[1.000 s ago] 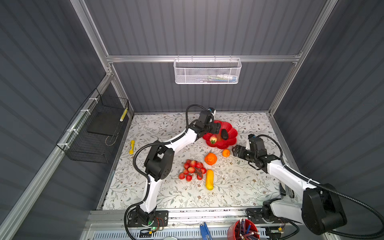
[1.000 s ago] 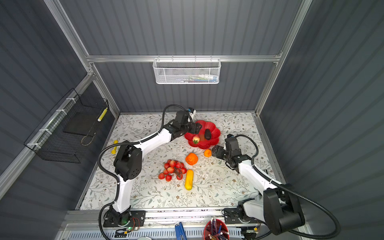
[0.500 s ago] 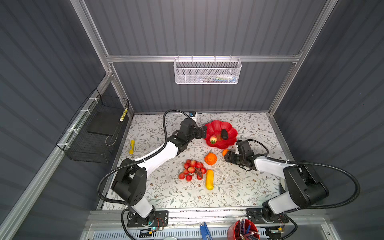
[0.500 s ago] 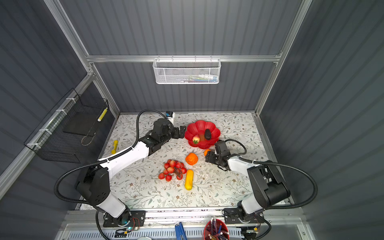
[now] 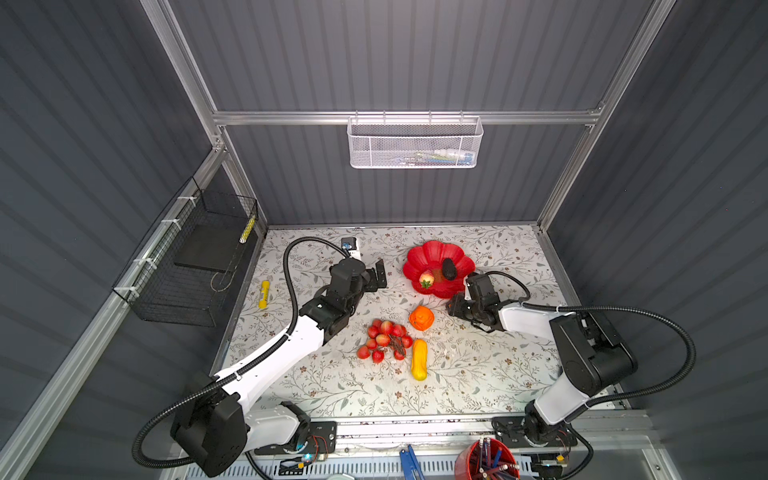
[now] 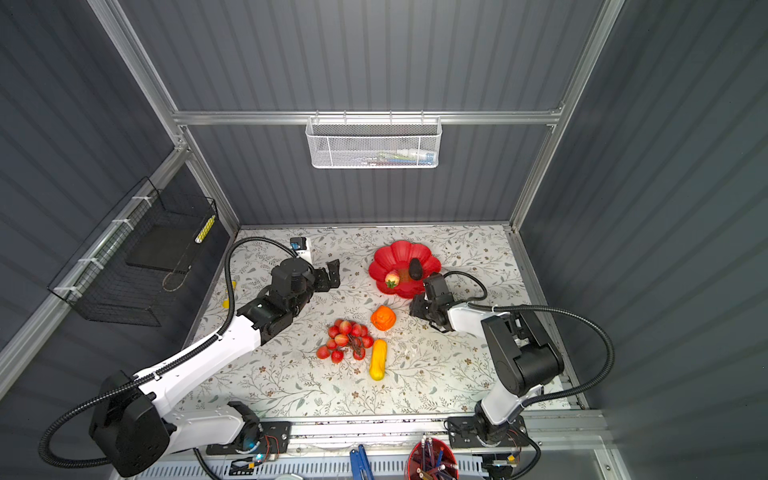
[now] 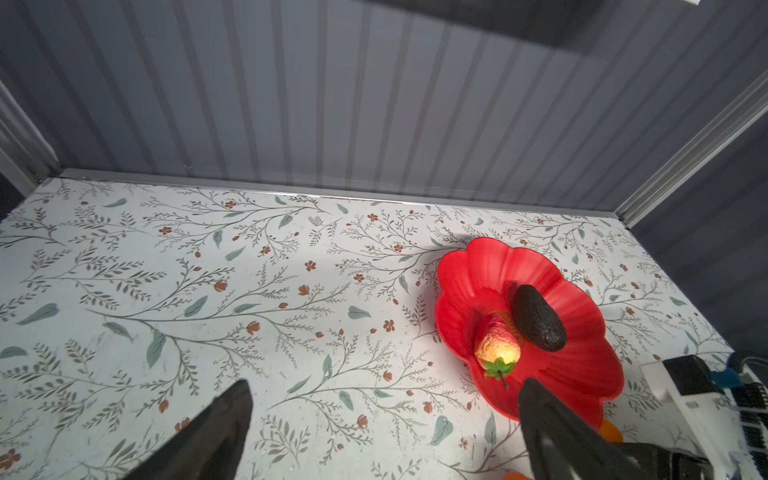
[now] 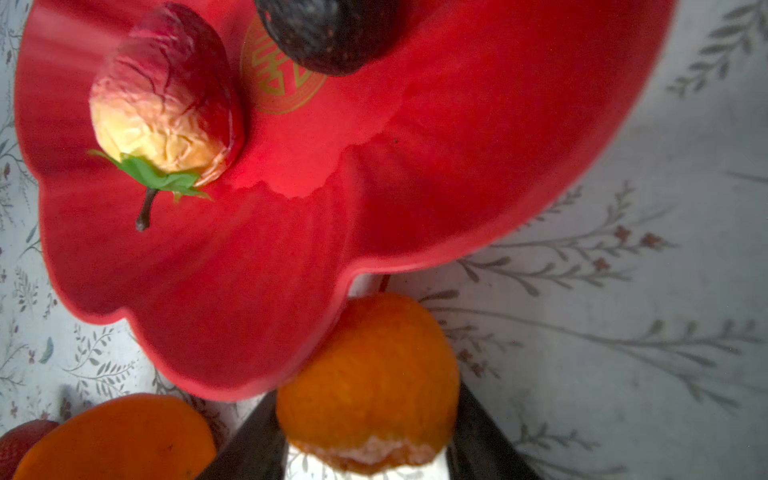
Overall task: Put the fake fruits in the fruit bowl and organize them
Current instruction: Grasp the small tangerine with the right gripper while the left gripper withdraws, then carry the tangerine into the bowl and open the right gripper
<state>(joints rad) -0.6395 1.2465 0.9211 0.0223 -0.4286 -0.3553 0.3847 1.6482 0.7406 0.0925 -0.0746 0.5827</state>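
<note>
Withdrawn from the glossy, scalloped red fruit bowl (image 5: pixel 419 259) near the tabletop's (image 5: pixel 478 374) far edge, the left gripper (image 7: pixel 384 388) stands spread; the right gripper (image 8: pixel 368 415) pinches the pebbly small orange (image 8: pixel 370 361) just beside the bowl's rim.

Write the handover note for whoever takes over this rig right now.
Left gripper: open, empty, above the table, left of the fruit bowl.
Right gripper: closed on the small orange at the bowl's front rim.
Done: strawberry and avocado lie in the bowl.
To do: put the small orange in, then the ridged orange fruit, grape bunch and long yellow-orange fruit, all on the table in front of the bowl.
</note>
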